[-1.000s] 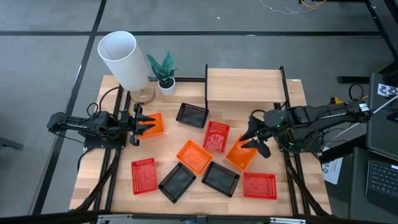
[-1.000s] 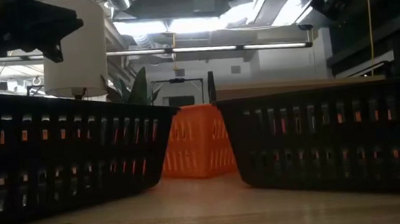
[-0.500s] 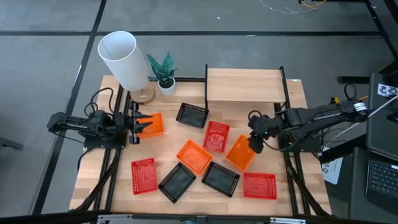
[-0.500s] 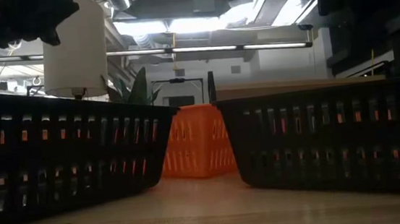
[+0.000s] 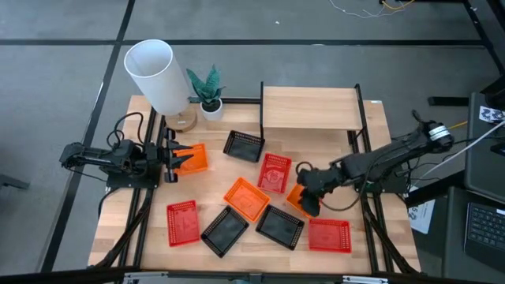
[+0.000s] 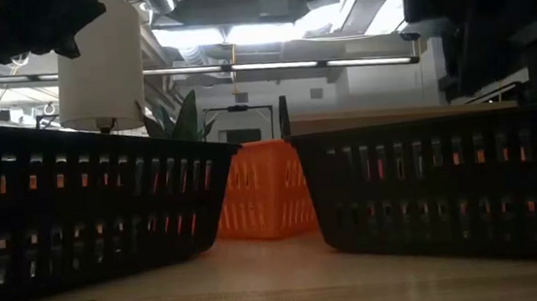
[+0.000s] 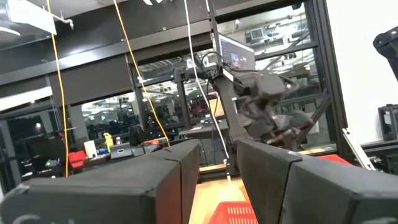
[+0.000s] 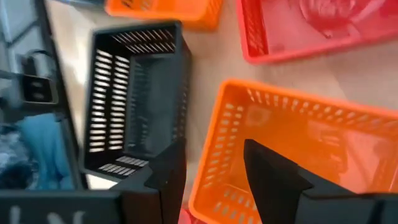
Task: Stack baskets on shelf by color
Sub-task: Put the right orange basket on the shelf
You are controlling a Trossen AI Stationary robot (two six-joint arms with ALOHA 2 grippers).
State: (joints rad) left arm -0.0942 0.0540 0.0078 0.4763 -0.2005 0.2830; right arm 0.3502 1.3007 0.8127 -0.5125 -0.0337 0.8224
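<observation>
The right gripper (image 5: 308,207) hangs partly open over the near rim of an orange basket (image 5: 297,193), its fingers (image 8: 267,171) straddling that rim, gripping nothing. This basket lies in front of the shelf (image 5: 309,108). The left gripper (image 5: 175,158) waits, fingers slightly parted, empty, beside another orange basket (image 5: 195,158).

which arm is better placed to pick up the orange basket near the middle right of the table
The right. Its gripper hangs directly over that orange basket, fingers open astride its wall in the right wrist view. The left gripper sits across the table by another orange basket.
</observation>
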